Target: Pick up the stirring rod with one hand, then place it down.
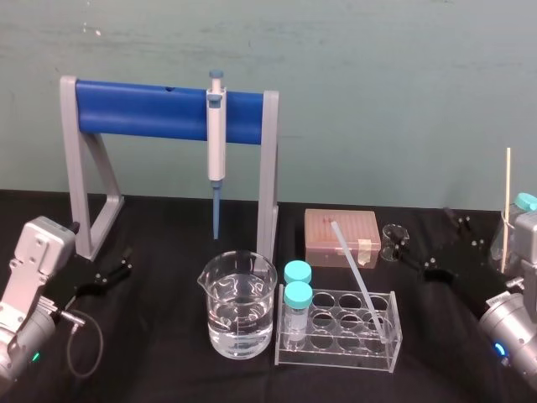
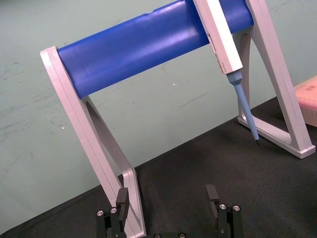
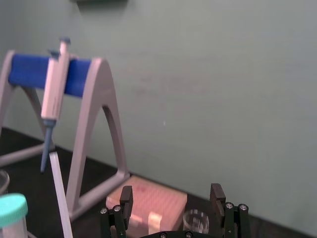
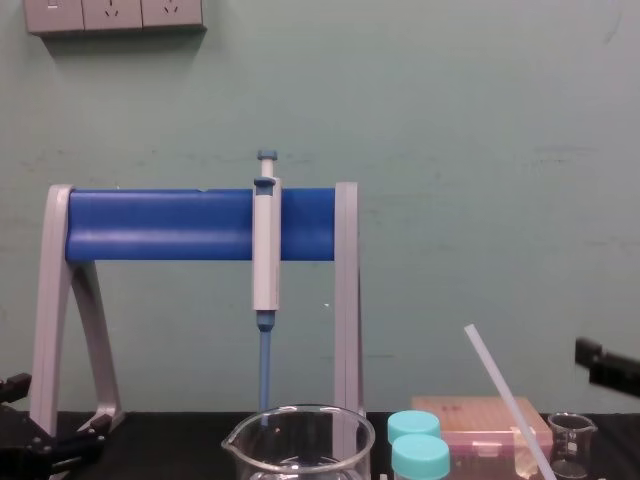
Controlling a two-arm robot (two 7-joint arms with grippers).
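The left claw (image 2: 167, 198) sits by the stand (image 1: 143, 109), fingers apart, holding nothing. The rod (image 1: 356, 273) leans in the rack (image 1: 336, 357), near its right end. The right claw (image 3: 171, 196) sits far right, fingers apart, holding nothing too.

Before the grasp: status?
Left end effector open, idle at left. Right end effector open, right of rack. Stirring rod leans in rack, untouched. Capped vials nearby.

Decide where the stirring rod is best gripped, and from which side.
Probably the bare upper half of the stirring rod, above the tube rack, where it leans free. Come from the robot's right: the open right gripper sits nearer, and the vials crowd its left.
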